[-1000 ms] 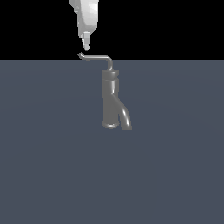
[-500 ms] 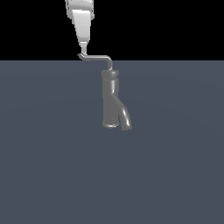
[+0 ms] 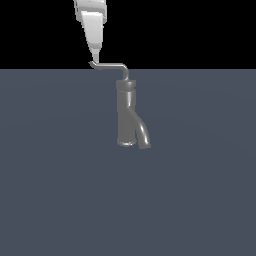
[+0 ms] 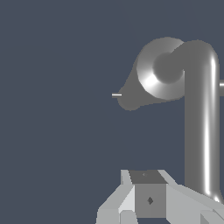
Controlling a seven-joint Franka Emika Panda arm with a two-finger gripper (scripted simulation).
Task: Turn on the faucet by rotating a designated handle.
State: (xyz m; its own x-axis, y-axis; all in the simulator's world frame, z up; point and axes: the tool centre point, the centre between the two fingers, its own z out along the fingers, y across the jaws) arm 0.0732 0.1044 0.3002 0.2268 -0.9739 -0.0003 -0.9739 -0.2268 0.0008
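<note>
The grey faucet (image 3: 126, 112) stands upright on the dark floor, with a darker collar and a curved spout (image 3: 143, 136) low on the exterior view's right. The thin L-shaped handle (image 3: 111, 65) runs from its top towards the exterior view's left and ends in a small upturned tip. My white gripper (image 3: 95, 56) hangs down from above with its tip right at that handle tip. The jaws look shut and hold nothing. In the wrist view the handle rod (image 4: 201, 127) runs beside my gripper (image 4: 148, 199), out from the faucet's round top (image 4: 159, 70).
The flat dark grey floor (image 3: 60, 190) spreads all around the faucet. Black background lies behind the gripper. Nothing else shows.
My gripper has sunk slightly and drifted a little to the exterior view's left, down onto the handle's tip. The handle's tip has shifted very slightly. The faucet body has not moved.
</note>
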